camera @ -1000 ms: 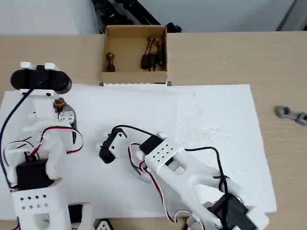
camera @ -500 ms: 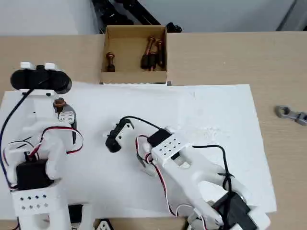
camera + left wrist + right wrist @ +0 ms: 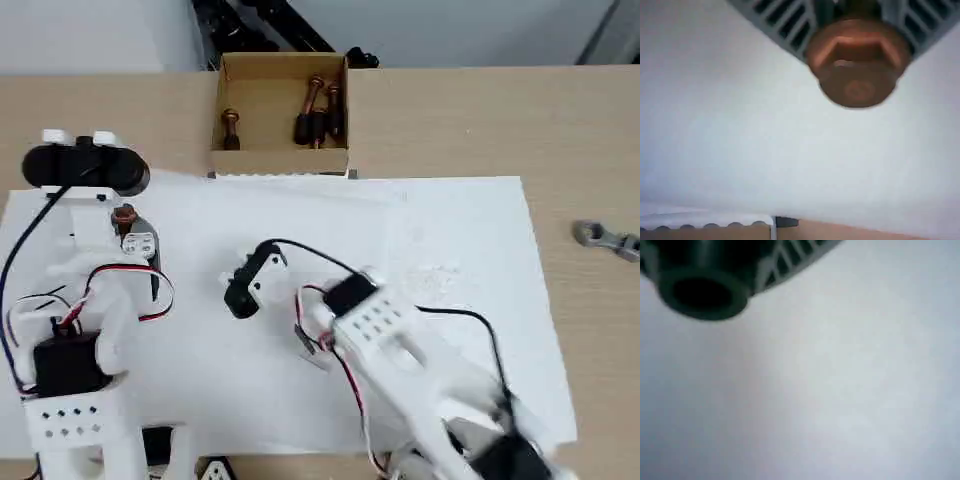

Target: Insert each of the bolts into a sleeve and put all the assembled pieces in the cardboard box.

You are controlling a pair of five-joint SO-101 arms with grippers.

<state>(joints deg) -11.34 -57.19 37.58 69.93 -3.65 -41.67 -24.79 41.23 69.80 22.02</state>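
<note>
Left gripper (image 3: 856,11) is squeezed tight on a copper bolt (image 3: 857,65), over the white sheet (image 3: 450,220). Right gripper (image 3: 725,257) grips a black sleeve (image 3: 702,292) over the same sheet. Finished pieces (image 3: 315,115) lie in the cardboard box (image 3: 283,160), just past the sheet.

Left arm (image 3: 80,320) sits at the near left, forearm stretched toward the far side, wrist bent down. Left tool (image 3: 130,232) points downward, jaws clamped on a copper bolt (image 3: 124,213). Right arm (image 3: 400,345) comes in from the near right, angled left and far toward the middle. Right tool (image 3: 247,288) hangs low at the arm's far-left end, jaws closed around a black sleeve (image 3: 702,292). The two tools are well apart.
</note>
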